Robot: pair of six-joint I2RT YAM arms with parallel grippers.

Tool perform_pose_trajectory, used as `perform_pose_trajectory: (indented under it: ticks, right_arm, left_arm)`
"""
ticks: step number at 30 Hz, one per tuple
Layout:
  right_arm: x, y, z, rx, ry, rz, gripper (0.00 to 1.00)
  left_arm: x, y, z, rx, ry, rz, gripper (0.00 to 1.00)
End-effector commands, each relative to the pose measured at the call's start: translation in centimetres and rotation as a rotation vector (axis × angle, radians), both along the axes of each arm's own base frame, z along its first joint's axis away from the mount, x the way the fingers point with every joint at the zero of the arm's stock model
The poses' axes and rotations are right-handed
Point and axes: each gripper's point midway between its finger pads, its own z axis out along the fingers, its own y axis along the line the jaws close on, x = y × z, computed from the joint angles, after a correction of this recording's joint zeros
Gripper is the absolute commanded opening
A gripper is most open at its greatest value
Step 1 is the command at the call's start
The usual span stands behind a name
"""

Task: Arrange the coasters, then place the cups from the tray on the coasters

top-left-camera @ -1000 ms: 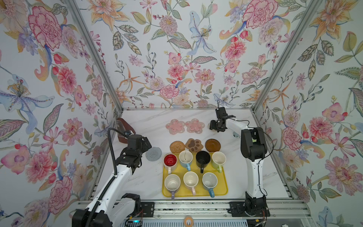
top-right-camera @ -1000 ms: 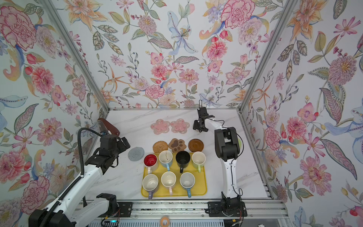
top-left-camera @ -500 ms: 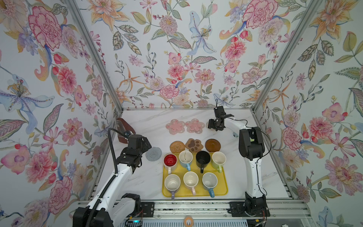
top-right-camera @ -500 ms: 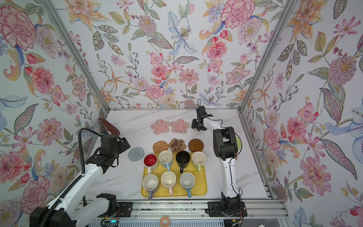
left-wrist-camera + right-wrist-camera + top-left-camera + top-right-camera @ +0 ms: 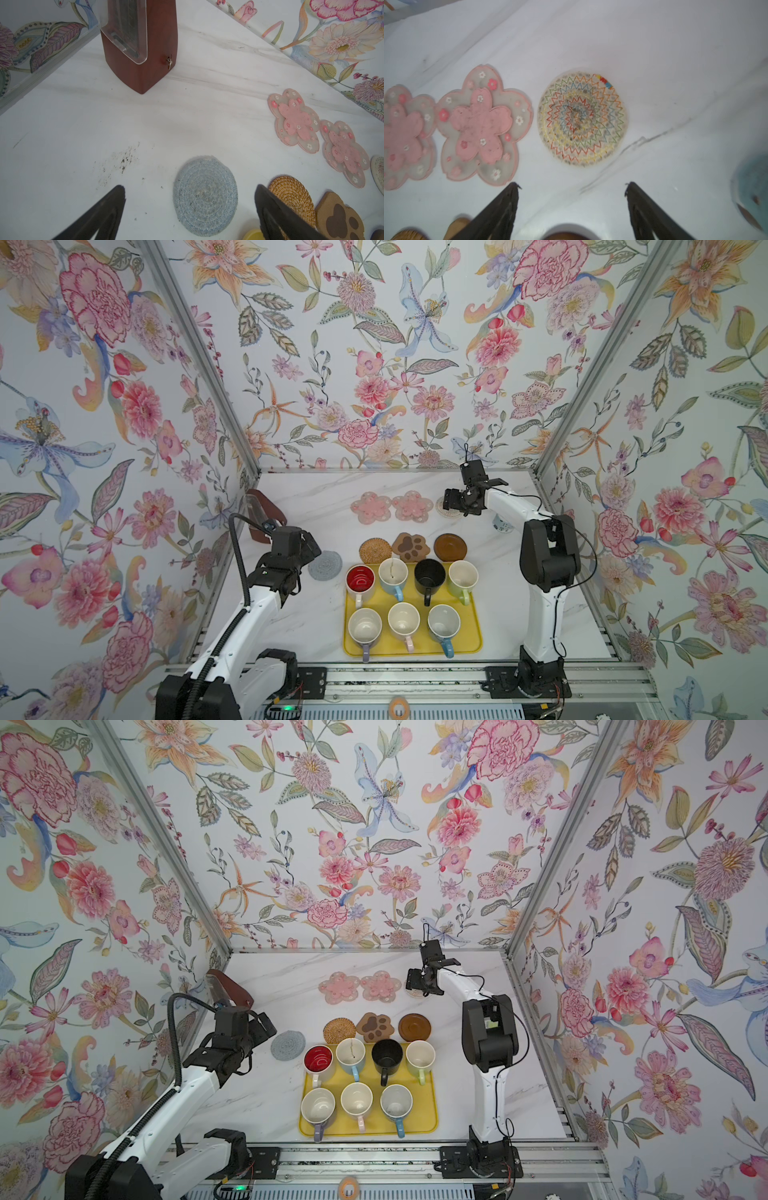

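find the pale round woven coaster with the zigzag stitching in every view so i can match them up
In a top view: pale woven coaster, back row, only a sliver showing.
In a top view: the coaster in the same place, again a sliver.
Left wrist: the coaster cut off at the frame's edge.
Right wrist: the coaster whole, mid-frame.
Shared landmark: the pink flower coaster beside it.

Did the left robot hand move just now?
No. The left gripper stays put in both top views, just as near the grey woven coaster and the brown metronome as before.
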Motion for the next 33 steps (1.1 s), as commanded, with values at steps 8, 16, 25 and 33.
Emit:
perform_pose_trajectory:
  ticks: [8,16,25,33]
  right_arm:
    - [-9.2,-2.7,4.9,0.107,-0.257,-0.095,0.99]
    - [-10.5,-4.5,4.4,0.090,-0.227,-0.176,0.99]
    - [-10.3,-4.2,4.7,0.111,-0.235,-0.178,0.99]
    - [-10.7,-4.2,4.5,0.100,-0.218,-0.168,0.99]
  left_arm:
    - [-0.4,-1.2,-3.2,-0.072,0.088,-0.036,0.99]
    - [-0.6,-2.7,-5.4,-0.126,0.163,-0.093,0.95]
    - [-0.6,-4.0,-6.9,-0.140,0.257,-0.141,0.84]
    - [0.7,-6.1,-7.6,-0.137,0.293,-0.167,0.80]
